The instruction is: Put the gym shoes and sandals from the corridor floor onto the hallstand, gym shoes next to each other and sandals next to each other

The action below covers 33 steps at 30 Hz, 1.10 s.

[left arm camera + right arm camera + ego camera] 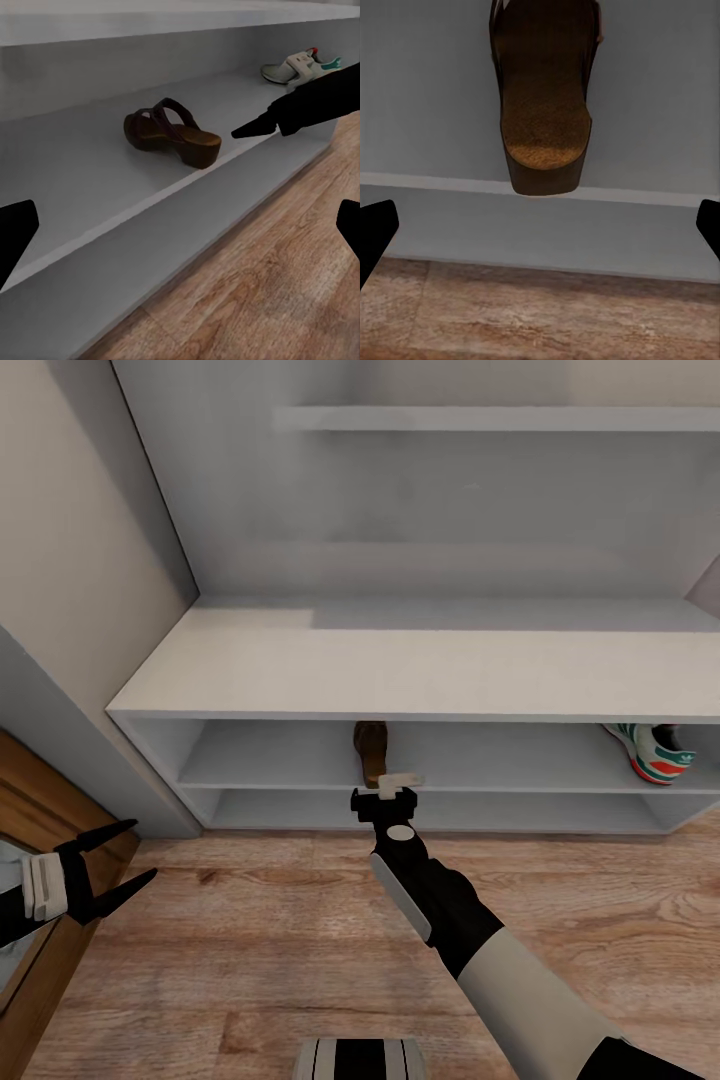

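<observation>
One dark brown sandal [370, 748] lies on the upper shelf tier of the pale grey hallstand [400, 660], heel toward me and slightly over the shelf edge. My right gripper [386, 792] hovers just in front of that heel, open, nothing between its fingers; the right wrist view shows the sandal [544, 97] straight ahead of it. A cream-white gym shoe [655, 752] with green stripes sits on the same tier at the far right. My left gripper [140, 850] hangs open at the lower left above the corridor floor [250, 920]. Its wrist view holds the sandal [169, 135] and the gym shoe [300, 67].
A beige wall and grey frame [60, 690] close off the left side, with a brown wooden panel [25, 800] beside my left arm. A grey back panel with a high shelf [480, 418] rises behind the rack. My base [360, 1058] shows at the bottom edge.
</observation>
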### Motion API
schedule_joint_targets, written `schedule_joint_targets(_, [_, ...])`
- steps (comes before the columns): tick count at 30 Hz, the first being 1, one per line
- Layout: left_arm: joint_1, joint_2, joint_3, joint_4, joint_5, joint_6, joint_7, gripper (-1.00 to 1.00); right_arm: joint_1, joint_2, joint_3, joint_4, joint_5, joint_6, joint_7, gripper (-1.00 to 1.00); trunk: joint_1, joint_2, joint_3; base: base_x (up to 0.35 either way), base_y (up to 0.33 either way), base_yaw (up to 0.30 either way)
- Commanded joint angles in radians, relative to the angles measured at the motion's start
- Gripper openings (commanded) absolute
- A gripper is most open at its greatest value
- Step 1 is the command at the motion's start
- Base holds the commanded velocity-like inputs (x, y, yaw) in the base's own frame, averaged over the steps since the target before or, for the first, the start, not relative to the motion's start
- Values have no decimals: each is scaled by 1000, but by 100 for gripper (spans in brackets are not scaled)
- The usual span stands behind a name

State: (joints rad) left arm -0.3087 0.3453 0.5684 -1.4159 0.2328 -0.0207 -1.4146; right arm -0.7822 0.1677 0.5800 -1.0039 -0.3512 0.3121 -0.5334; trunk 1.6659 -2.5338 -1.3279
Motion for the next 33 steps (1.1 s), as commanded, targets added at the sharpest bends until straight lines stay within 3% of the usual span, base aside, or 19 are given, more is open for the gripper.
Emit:
schedule_joint_targets(1, [-1, 0, 0, 0, 2, -2, -3, 100, -1, 0, 3, -1, -6, 4, -8, 100, 0, 0, -1, 0, 0, 0])
schedule_joint_targets(20, [0, -1, 0, 0, 2, -2, -3, 100, 0, 0, 3, -1, -6, 4, -8, 100, 0, 0, -1, 0, 0, 0])
schedule_joint_targets(27, [0, -21, 40, 7, 2, 5, 37, 100, 27, -38, 1, -33, -8, 34, -7, 100, 0, 0, -1, 0, 0, 0])
schedule_joint_targets(33, [0, -26, 52, 8, 2, 7, 70, 100, 34, -63, 0, -47, -9, 60, -7, 100, 0, 0, -1, 0, 0, 0])
